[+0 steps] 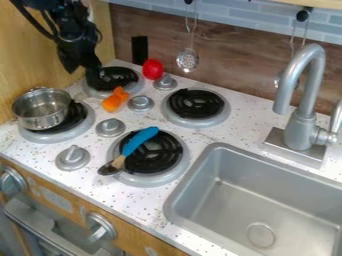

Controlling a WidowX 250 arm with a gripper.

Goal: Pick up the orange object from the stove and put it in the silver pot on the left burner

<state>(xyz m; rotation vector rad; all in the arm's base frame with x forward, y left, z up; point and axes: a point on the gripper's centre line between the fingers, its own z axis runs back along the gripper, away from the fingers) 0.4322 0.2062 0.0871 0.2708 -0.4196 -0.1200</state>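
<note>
- Pot: at the left edge of the frame, silver, round and upright; it sits on the upper left part of a black-coiled burner; bare shiny metal shows inside.
- Sink: lower right, a grey basin with rounded corners; a round drain lies in its floor.
- Orange piece: left of centre in the upper half of the frame, on the speckled counter, just below the back burner; bright orange, lumpy, narrower toward its top; what it is, I cannot tell.
- Gripper: upper left, black, hanging down over the back burner, near the orange piece; whether it is spread, pressed together or pinching something, I cannot tell.
- Red piece: to the upper right of the orange piece, smooth and rounded; a grey knob stands close below it, another just right of the orange piece.
- Utensil: left of the frame's middle, lying slantwise across a burner; blue handle, tan neck, dark end toward the lower left.
- Faucet: right side, tall, grey and curved, behind the sink; a slotted ladle hangs at top centre.
</note>
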